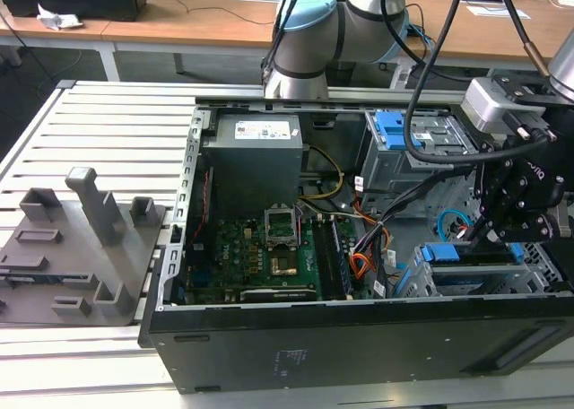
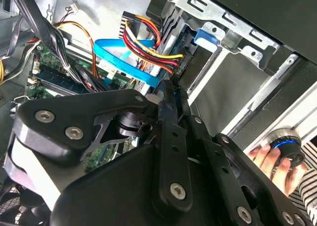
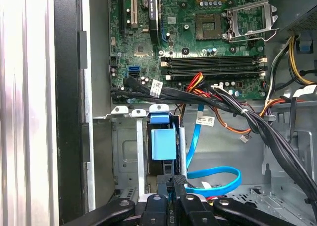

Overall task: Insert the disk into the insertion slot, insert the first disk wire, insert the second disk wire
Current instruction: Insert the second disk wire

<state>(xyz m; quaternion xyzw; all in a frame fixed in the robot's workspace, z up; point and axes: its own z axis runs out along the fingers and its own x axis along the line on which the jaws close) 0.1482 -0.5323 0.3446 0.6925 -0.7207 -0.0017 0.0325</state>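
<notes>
Two risks stand out. First, the flat blue cable (image 3: 218, 174) loops loosely just beside the gripper (image 3: 176, 182), and the black cable bundle (image 3: 223, 104) crosses close above the bay; any sideways drift of the arm could, I judge, snag a loop and drag a plug askew. Second, a connector offered at a slight tilt to the disk's sockets could jam or bend rather than seat, because the space between cage wall and cables looks tight.

In the first wrist view the jaws are drawn close together, leaving room for something thin at most. I cannot tell whether they pinch a plug.

The disk (image 3: 162, 144) shows by its bright blue carrier, lying inside the insertion slot (image 3: 126, 154), the low perforated silver cage. In the exterior view this bay is in the open computer case (image 1: 359, 337), at the case's near corner towards the exterior view's right, and the case rests on the slatted worktop (image 1: 117, 122). The disk appears pushed home, so the first step looks done.

Its long axis seems to run along the case's near wall, and the blue carrier end points inward, towards the motherboard (image 3: 198, 37) and the cables.
</notes>
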